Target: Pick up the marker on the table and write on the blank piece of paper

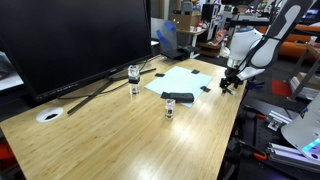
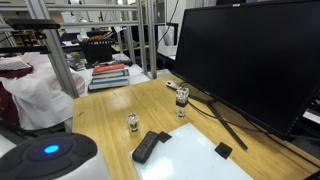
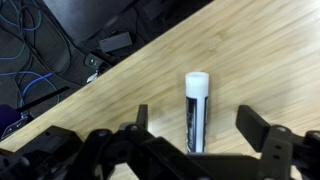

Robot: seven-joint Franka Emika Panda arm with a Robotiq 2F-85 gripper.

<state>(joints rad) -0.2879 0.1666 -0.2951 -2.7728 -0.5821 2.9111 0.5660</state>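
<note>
You're on the pickup: your pincer (image 3: 195, 120) hangs spread above the marker (image 3: 197, 95) lying on the worktop (image 3: 260, 60). Next, lower until the fingers straddle its barrel, then pinch it.

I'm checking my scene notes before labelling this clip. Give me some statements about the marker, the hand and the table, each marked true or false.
1. The marker lies on the table between the fingers of the open hand. True.
2. The marker's cap is red. False: it is white.
3. The paper is held in the hand. False: it lies flat on the table, and the hand holds nothing.
4. Two small glass jars stand on the table. True.
5. The monitor shows a bright picture. False: its screen is dark.
</note>
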